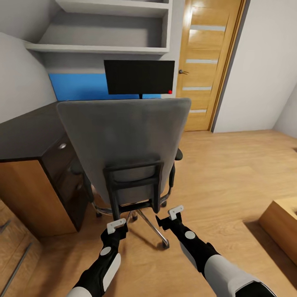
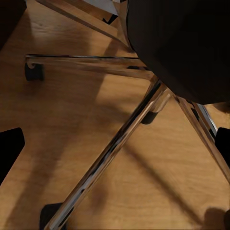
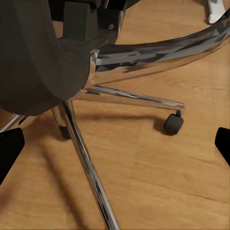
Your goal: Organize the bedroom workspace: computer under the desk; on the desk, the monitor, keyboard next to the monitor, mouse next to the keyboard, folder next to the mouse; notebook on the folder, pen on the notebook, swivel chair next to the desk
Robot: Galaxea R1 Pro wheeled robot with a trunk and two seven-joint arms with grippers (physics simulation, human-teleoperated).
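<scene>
Reaching low behind the chair (image 1: 123,140), both arms hold their jaws apart near its base, apparently to push it toward the desk (image 1: 29,132) under the monitor (image 1: 139,77).

home bedroom-office | desk (image 1: 29,136) | monitor (image 1: 139,77) | swivel chair (image 1: 123,136) | door (image 1: 208,62)

You have a wooden door (image 1: 208,62) shut at the far wall, white shelves (image 1: 111,24) beside it, wooden floor (image 1: 231,173) below.

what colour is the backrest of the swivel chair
Grey fabric on the swivel chair backrest, with a black frame bracket low on its back; best seen in the head view.
</scene>
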